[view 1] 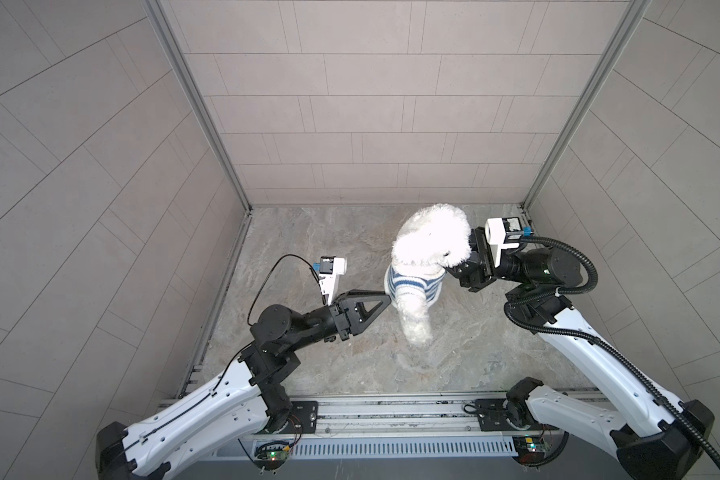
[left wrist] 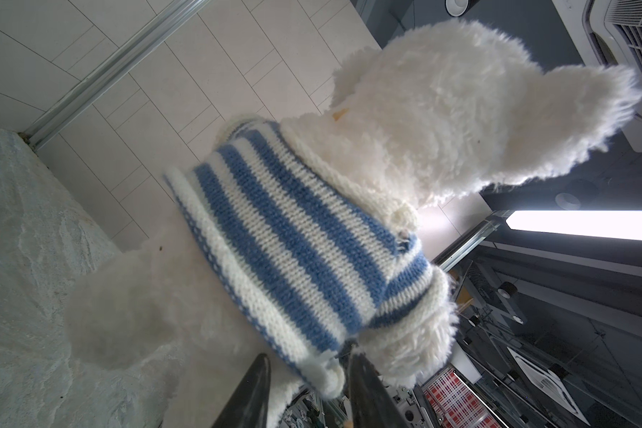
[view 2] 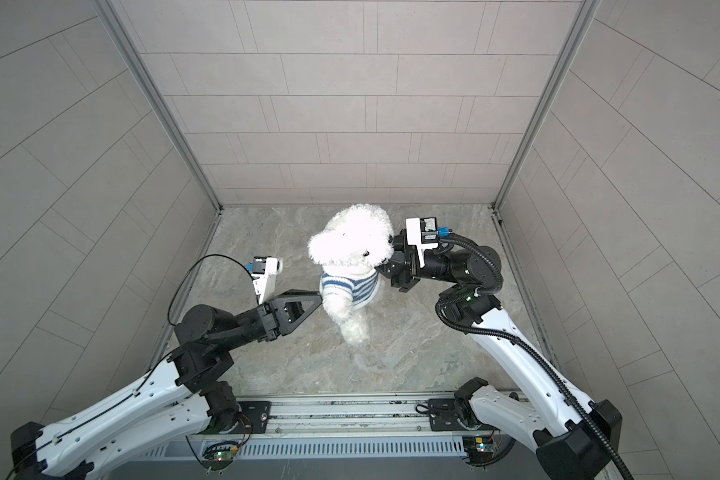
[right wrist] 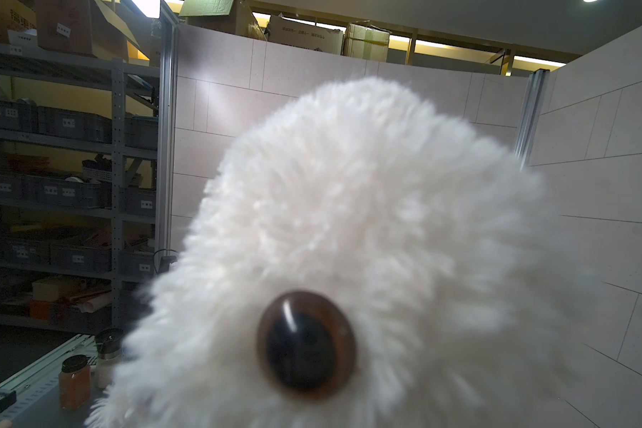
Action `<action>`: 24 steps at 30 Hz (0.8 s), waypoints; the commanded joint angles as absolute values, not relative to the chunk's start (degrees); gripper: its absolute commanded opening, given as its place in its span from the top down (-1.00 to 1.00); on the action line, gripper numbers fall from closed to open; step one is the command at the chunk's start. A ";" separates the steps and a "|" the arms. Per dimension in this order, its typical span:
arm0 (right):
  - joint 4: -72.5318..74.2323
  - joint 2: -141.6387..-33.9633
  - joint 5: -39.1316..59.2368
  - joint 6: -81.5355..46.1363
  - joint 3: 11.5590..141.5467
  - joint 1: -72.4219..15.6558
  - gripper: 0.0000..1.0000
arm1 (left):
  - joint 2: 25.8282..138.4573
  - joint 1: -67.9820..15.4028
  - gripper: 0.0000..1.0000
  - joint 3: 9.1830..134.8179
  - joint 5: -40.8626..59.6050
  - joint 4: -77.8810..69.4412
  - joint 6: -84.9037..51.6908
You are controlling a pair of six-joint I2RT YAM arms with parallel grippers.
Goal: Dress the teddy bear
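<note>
While the teddy bear (view 1: 429,245) hangs upright, clamped at its neck by the right gripper (view 1: 454,274), the left gripper (left wrist: 308,357) straddles the striped sweater (left wrist: 293,241) hem between its tips; can't tell if it's gripping. Pinch knit only, not fur, and pull down evenly.

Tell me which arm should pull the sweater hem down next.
Left. The left gripper stands open astride the hem of the sweater at the side of the teddy bear, while the right gripper is busy holding the bear up beneath its head.
</note>
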State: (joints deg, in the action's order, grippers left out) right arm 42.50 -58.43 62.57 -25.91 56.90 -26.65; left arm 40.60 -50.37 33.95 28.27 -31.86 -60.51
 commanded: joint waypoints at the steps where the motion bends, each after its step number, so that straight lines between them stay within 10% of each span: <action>1: 42.14 -57.18 62.75 -22.98 57.43 -26.63 1.00 | 40.77 -50.43 0.29 36.25 29.10 -32.52 -59.55; 12: 41.31 -56.49 62.40 -21.80 57.83 -26.72 1.00 | 40.19 -50.36 0.99 34.73 26.92 -30.22 -60.21; 24: 49.30 -56.79 61.26 -26.86 58.25 -26.79 1.00 | 39.74 -50.36 1.00 30.69 24.86 -29.85 -61.92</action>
State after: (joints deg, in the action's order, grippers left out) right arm 42.33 -57.82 62.35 -24.64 56.93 -26.68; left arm 40.18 -50.37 31.33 25.19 -29.23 -61.71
